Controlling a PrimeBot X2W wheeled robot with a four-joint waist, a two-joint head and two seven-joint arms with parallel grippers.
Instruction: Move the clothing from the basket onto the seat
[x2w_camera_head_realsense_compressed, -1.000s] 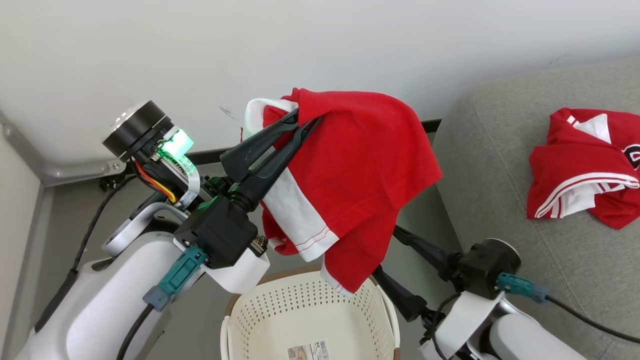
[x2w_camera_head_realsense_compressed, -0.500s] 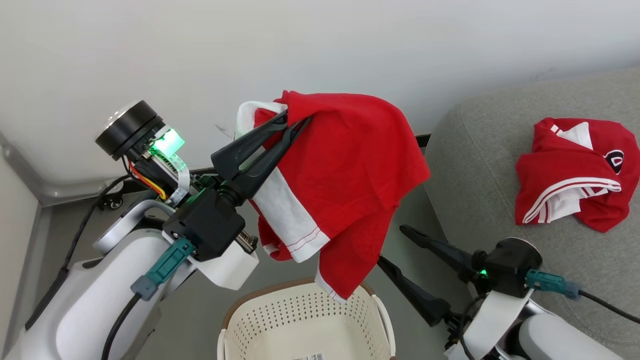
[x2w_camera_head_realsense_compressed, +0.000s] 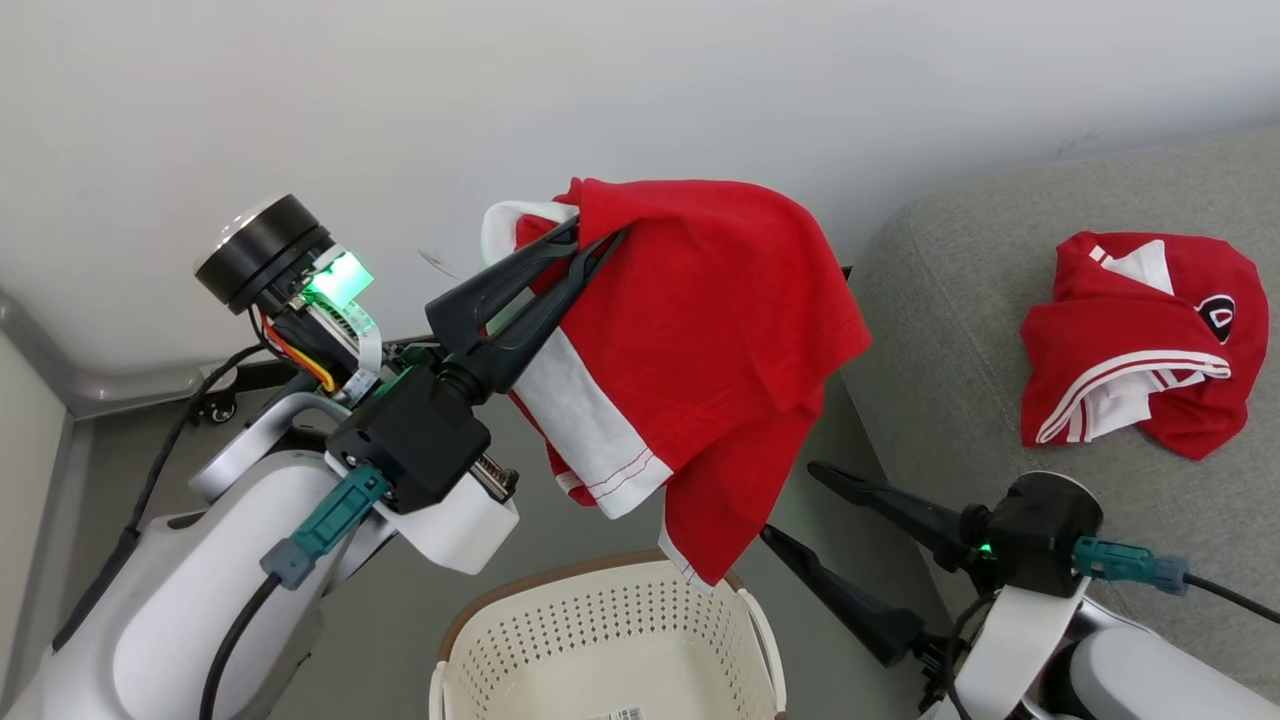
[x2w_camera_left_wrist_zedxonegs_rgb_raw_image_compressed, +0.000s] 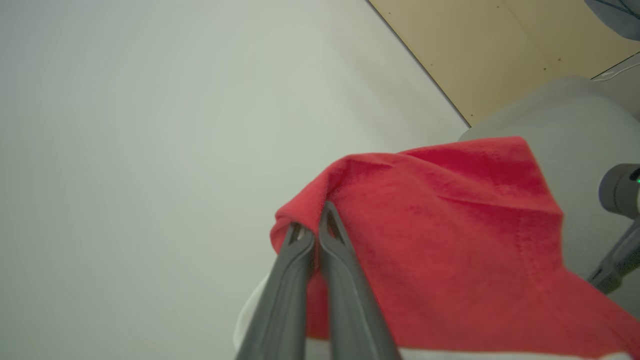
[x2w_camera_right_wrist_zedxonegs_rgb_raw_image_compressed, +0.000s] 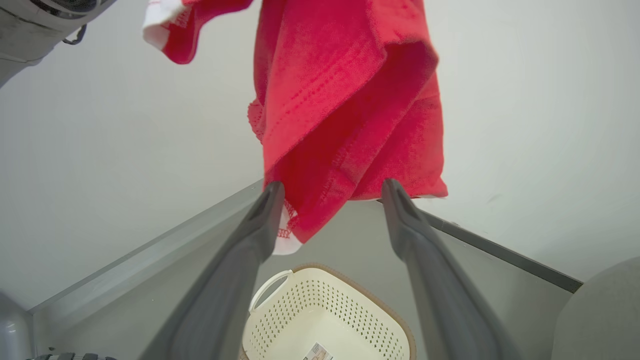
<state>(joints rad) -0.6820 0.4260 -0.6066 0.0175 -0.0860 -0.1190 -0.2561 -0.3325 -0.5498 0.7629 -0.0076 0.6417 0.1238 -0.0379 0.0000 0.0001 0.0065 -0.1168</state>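
Note:
My left gripper (x2w_camera_head_realsense_compressed: 590, 240) is raised above the basket and shut on a red garment with white trim (x2w_camera_head_realsense_compressed: 700, 330), which hangs down from it. In the left wrist view the left gripper (x2w_camera_left_wrist_zedxonegs_rgb_raw_image_compressed: 311, 222) pinches a fold of the red cloth (x2w_camera_left_wrist_zedxonegs_rgb_raw_image_compressed: 440, 240). The cream basket (x2w_camera_head_realsense_compressed: 560, 640) stands below, its inside bare but for a label. A second red garment (x2w_camera_head_realsense_compressed: 1140, 340) lies crumpled on the grey seat (x2w_camera_head_realsense_compressed: 950, 330). My right gripper (x2w_camera_head_realsense_compressed: 790, 503) is open beside the hanging hem, holding nothing. In the right wrist view the right gripper (x2w_camera_right_wrist_zedxonegs_rgb_raw_image_compressed: 332, 186) points at the garment (x2w_camera_right_wrist_zedxonegs_rgb_raw_image_compressed: 345, 100) above the basket (x2w_camera_right_wrist_zedxonegs_rgb_raw_image_compressed: 325, 310).
A pale wall rises behind everything, with a grey skirting rail (x2w_camera_head_realsense_compressed: 120, 375) along the floor at the left. The seat's rounded corner (x2w_camera_right_wrist_zedxonegs_rgb_raw_image_compressed: 605, 310) stands close to the right of the basket. Cables trail from both wrists.
The head view has shifted a little. My right gripper has drawn back to the right, out from behind the hanging garment. The left gripper keeps its hold.

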